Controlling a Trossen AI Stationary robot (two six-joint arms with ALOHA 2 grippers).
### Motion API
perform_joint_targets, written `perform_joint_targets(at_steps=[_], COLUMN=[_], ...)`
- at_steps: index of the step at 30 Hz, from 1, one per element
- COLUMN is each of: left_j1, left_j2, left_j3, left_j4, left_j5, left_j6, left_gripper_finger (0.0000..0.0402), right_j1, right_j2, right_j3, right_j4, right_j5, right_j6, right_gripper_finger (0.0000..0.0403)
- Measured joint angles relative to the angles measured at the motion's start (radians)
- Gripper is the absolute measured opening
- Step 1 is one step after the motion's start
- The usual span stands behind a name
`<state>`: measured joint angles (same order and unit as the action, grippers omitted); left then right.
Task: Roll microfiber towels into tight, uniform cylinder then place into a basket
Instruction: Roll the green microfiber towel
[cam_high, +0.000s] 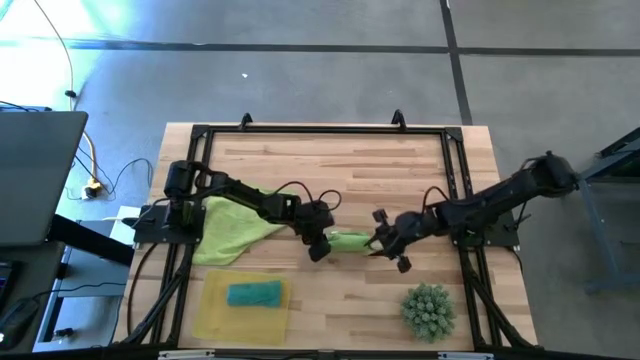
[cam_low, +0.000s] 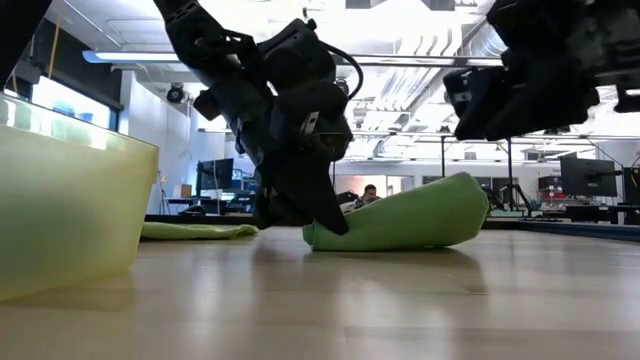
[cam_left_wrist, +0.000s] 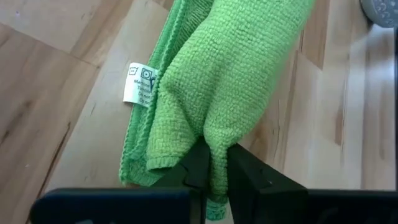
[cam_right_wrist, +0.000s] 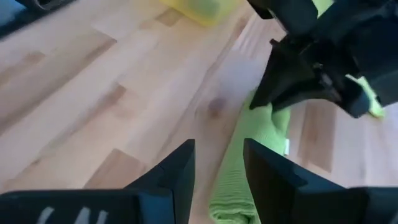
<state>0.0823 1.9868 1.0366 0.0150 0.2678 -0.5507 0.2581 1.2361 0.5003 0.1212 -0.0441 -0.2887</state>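
In the high view, the wooden table fills the centre of the frame, with the left arm entering from the left edge and the right arm from the right. A rolled green towel lies near the centre of the table, between the two grippers. The left gripper sits at the left end of this roll; the left wrist view shows its two dark fingers clenched on a fold of the towel's edge, with a white care label showing at the upper left of that frame. The right gripper is at the right end of the roll; in the right wrist view its fingers stand apart above the towel, released, with nothing between them. In the low view the roll lies on the tabletop at mid-frame, the left gripper pressed down on its left end and the right gripper raised above it at the upper right. A second green towel lies spread flat at the left of the table, partly under the left arm. The yellow basket rests at the lower left of the table and contains one rolled teal towel. A spiky green ball sits at the lower right.
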Motion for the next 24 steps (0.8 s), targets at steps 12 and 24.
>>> perform_joint_targets(at_steps=[12,24], left_j1=[-0.004,-0.015], left_j2=[0.000,-0.024], left_j3=[-0.001,-0.005], left_j4=[0.010,0.013], left_j5=[-0.002,0.048], left_j6=[-0.071,-0.059], left_gripper_finger=[0.0031,0.0040], right_j1=[0.029,0.021], right_j2=[0.167,0.339], right_j3=[0.002,0.008], right_j4=[0.029,0.036], right_j5=[0.186,0.152], right_j6=[0.144,0.229], right_gripper_finger=[0.0164,0.0194])
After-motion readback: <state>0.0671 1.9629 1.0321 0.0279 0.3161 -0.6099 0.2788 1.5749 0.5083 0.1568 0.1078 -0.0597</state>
